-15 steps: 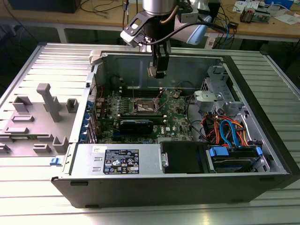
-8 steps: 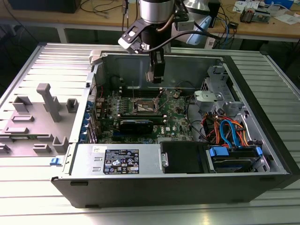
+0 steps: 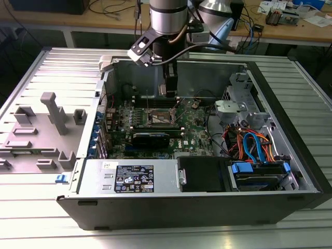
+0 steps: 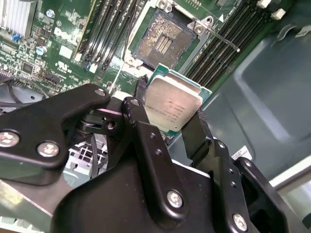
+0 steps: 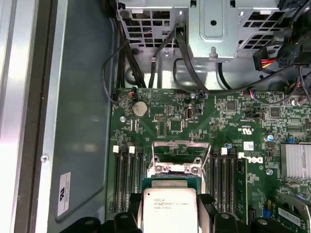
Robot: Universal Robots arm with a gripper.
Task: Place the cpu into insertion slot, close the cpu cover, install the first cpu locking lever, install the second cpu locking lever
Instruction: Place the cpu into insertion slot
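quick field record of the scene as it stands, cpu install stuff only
cpu: gripped by its edges, silver top showing, not yet seated
gripper: shut on cpu, over the motherboard
insertion slot: empty, contacts exposed
cpu cover: raised open

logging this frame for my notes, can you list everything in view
cpu: one, silver-grey, held just off the insertion slot
insertion slot: one, tan-gold, empty, on the motherboard
cpu cover: one, grey, raised open at the slot
motherboard: one, green, inside the case
memory slots: several, black, flanking the slot
case: one, black, lying open
cables: several, orange and blue, exterior view's right
arm: one, silver, above the case
fingers: two, black, shut on the cpu
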